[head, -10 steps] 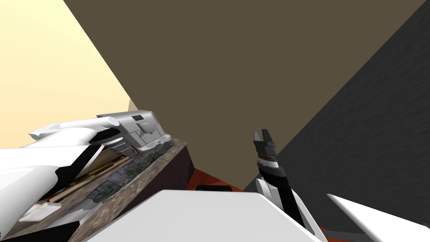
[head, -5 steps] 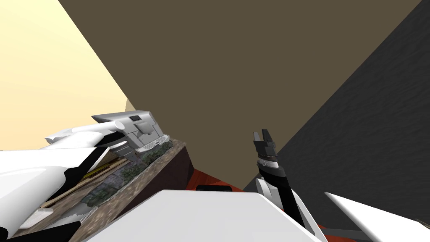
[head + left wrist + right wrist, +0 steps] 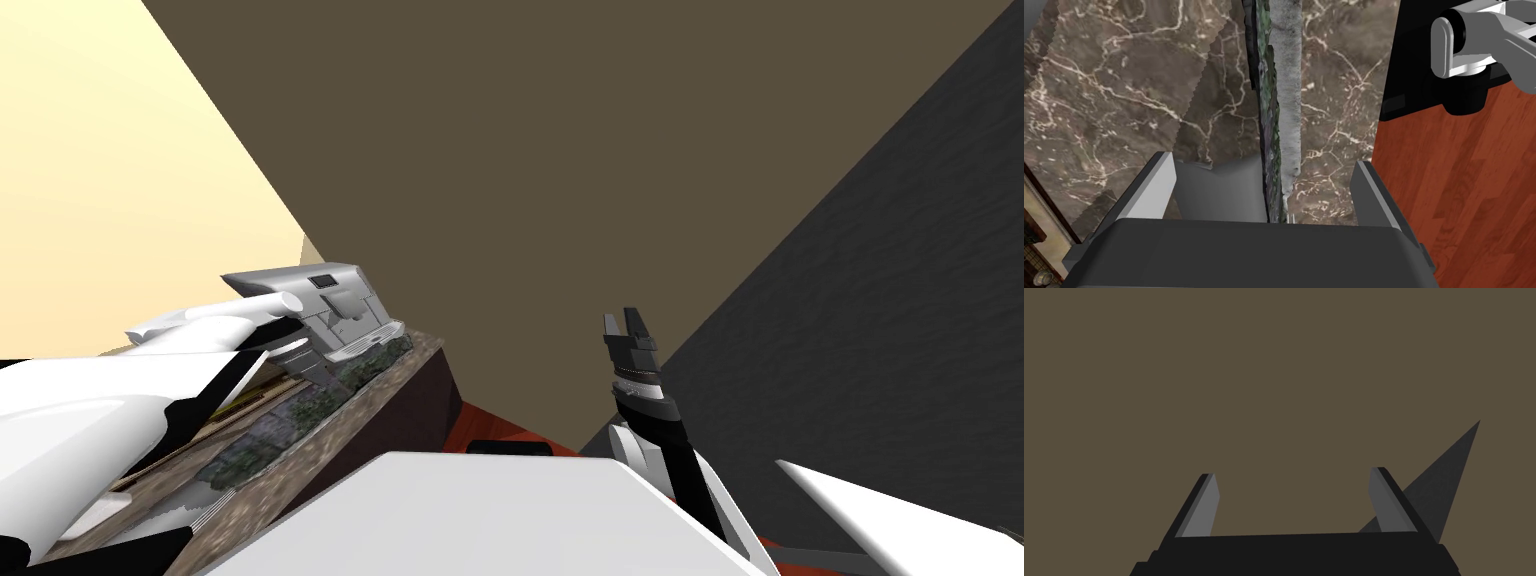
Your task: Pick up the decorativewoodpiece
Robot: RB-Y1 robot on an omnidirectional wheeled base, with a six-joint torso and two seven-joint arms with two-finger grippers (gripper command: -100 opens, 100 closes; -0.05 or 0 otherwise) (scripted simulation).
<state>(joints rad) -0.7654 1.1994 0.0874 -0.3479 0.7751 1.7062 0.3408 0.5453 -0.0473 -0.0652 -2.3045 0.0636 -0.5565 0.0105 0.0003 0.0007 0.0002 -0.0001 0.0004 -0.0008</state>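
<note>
The decorative wood piece (image 3: 1279, 125) is a long, thin slab, mottled green and grey, standing on edge on the brown marble counter (image 3: 1124, 100). In the head view the decorative wood piece (image 3: 300, 410) runs along the counter's front edge. My left gripper (image 3: 1266, 187) is open and straddles its near end. The slab sits about midway between the fingers (image 3: 1161, 182), touching neither. My right gripper (image 3: 625, 325) is raised beside my chest, and in the wrist view this right gripper (image 3: 1294, 498) is open with nothing in it.
A grey machine (image 3: 340, 305) stands on the counter just past my left wrist. A flat framed piece (image 3: 235, 405) lies on the counter under my left forearm. Red wooden floor (image 3: 1474, 190) lies beyond the counter's edge, next to a black area (image 3: 1409, 75).
My left forearm has shifted a little toward the grey machine. The right arm has not moved.
</note>
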